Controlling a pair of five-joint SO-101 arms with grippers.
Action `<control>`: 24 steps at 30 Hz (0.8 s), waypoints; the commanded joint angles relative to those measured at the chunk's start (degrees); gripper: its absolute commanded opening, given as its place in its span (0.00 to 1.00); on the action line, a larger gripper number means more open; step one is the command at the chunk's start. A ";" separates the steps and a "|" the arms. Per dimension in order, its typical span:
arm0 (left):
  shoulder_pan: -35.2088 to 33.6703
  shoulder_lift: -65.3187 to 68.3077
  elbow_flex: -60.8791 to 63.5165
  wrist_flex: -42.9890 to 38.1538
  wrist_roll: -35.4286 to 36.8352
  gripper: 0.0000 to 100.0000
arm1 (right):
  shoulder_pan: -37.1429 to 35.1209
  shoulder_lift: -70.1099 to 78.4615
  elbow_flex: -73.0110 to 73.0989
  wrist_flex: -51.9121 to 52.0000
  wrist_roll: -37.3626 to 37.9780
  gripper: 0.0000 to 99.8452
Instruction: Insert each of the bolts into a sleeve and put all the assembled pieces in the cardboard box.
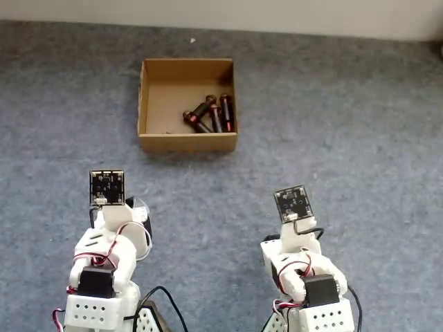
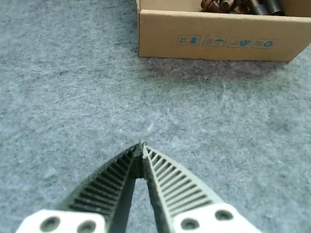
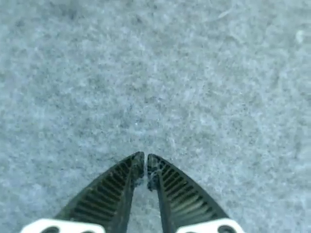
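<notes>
**Setting.** A grey felt (image 1: 360, 138) is covering the counter (image 1: 41, 104) from edge to edge. Its short fibres are lying matted and mottled in lighter and darker patches. Along the far side a pale strip (image 1: 277, 12) is running the full width of the high view; whether it is a wall or a bare surface cannot be told. A small white speck (image 1: 192, 40) is lying on the felt just short of that strip. A dark shape (image 1: 440, 48) is cutting in at the right edge, with too little showing to identify it. Soft, even light is falling from above and casting only faint, blurred shadows. In the wrist views stray pale fibres are showing on the nap.
</notes>
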 commanded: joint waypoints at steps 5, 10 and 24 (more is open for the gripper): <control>0.31 -0.04 1.10 14.42 -0.70 0.01 | 0.84 -0.75 8.66 0.40 0.44 0.00; 0.31 -0.04 1.10 17.67 -0.70 0.01 | 0.84 -0.75 8.66 0.40 0.44 0.00; 0.31 -0.04 1.10 17.67 -0.70 0.01 | 0.84 -0.75 8.66 0.40 0.44 0.00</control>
